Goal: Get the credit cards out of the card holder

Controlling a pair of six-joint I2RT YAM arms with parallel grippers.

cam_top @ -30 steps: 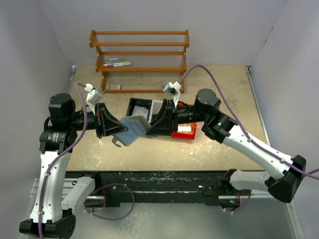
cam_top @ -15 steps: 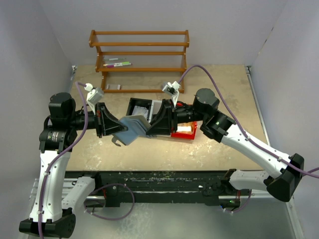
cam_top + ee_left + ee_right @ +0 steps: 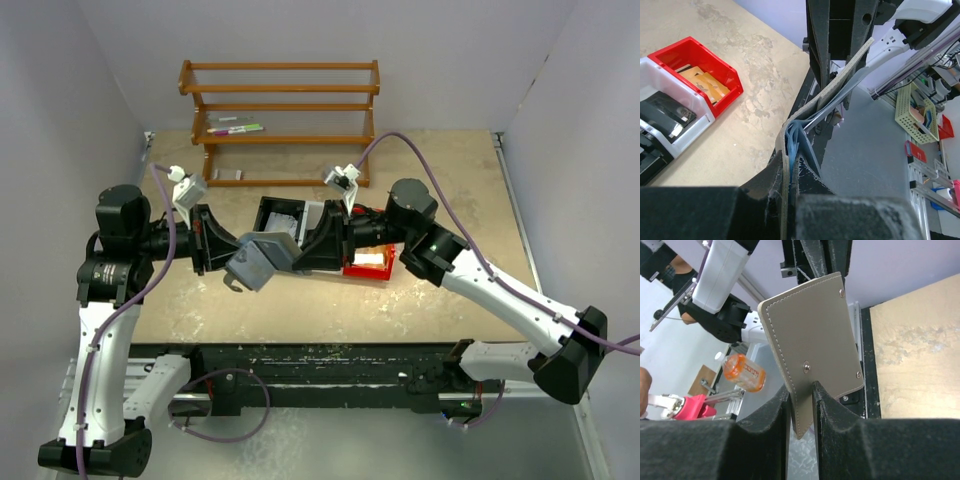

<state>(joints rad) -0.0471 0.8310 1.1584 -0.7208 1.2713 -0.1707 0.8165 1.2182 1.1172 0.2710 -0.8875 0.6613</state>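
Observation:
The grey-blue card holder [image 3: 262, 260] hangs in the air between my two grippers, above the table's front middle. My left gripper [image 3: 236, 257] is shut on its left edge. In the left wrist view the fingers [image 3: 790, 172] pinch the tan-edged panel [image 3: 840, 75], and thin blue inner layers [image 3: 796, 142] fan out just past them. I cannot tell whether these are cards. My right gripper [image 3: 303, 255] is part open around the other panel. In the right wrist view its fingers [image 3: 802, 397] stand apart around the lower edge of the grey stitched panel [image 3: 812, 335].
A row of black, white and red bins [image 3: 300, 218] stands just behind the holder. The red bin [image 3: 700, 62] holds orange-brown cards. A wooden rack [image 3: 280, 105] with pens stands at the back. The table's front edge lies below the grippers.
The holder has shifted slightly left and tilted, its left panel now looks folded darker toward the left gripper. The right gripper has followed a little to the left.

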